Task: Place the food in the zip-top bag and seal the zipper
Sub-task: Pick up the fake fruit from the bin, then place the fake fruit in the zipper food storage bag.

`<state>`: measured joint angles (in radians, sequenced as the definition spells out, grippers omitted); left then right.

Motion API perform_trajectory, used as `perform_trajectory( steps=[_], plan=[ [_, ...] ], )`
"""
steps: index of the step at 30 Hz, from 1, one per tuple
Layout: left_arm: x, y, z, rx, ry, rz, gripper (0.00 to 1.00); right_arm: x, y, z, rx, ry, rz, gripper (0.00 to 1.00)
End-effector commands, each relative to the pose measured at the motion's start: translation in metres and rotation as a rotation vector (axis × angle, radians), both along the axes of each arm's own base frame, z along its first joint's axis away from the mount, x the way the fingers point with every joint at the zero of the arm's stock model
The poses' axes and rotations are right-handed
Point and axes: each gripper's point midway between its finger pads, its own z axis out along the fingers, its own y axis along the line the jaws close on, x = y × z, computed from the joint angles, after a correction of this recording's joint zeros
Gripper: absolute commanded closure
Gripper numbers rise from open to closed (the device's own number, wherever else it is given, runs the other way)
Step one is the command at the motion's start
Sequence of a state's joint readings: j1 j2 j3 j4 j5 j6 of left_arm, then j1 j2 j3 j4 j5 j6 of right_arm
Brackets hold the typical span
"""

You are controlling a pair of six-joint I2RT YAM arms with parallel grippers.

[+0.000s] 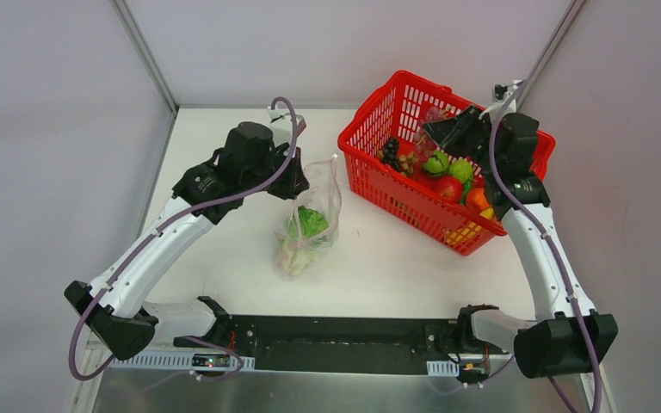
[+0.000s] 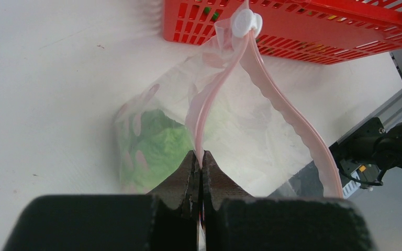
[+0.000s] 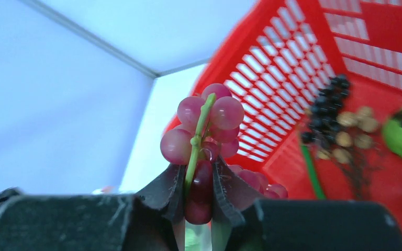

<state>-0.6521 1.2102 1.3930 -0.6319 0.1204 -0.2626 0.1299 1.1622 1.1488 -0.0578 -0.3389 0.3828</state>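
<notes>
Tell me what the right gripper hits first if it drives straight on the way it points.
With the pink grapes in its jaws, the right gripper would most likely meet the mesh wall of the red basket first, though depth is unclear.

overhead view, arm bases at 6 o'clock. a table [image 1: 379,267] fills the middle. a zip-top bag [image 1: 325,194] lies near its centre, mouth end toward 12 o'clock, closed end toward 6. lettuce [image 1: 310,222] sits inside the bag, in its 6 o'clock half. the left gripper [image 2: 199,159] is at the bag's 10 o'clock side, clamped on the zipper [image 2: 208,104] along the mouth edge. a basket [image 1: 377,176] stands on the table at 2 o'clock from the bag, just beside it. inside the basket, a grape cluster [image 1: 391,151] lies at the 9 o'clock side, and round fruits [image 1: 449,179] lie from the middle toward 5 o'clock. the right gripper [image 3: 198,180] hangs over the basket's 12 o'clock half, with a bunch of grapes [image 3: 209,112] between its jaws.
</notes>
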Motion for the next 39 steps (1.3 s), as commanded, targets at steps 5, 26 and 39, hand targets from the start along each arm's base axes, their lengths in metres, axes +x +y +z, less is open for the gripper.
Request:
perform_trajectory(
  steps=[5,26,39],
  plan=[
    [-0.003,-0.004,0.029,-0.110,-0.058,-0.012,1.00,-0.065,0.072,0.109,0.240,-0.262,0.386,1.00],
    [0.000,-0.003,0.032,-0.140,-0.060,0.019,1.00,-0.143,0.214,0.096,0.197,-0.310,0.861,1.00],
    [0.010,0.004,0.030,-0.157,-0.057,0.094,1.00,-0.127,0.219,0.039,-0.039,-0.235,0.839,0.75]
  ],
)
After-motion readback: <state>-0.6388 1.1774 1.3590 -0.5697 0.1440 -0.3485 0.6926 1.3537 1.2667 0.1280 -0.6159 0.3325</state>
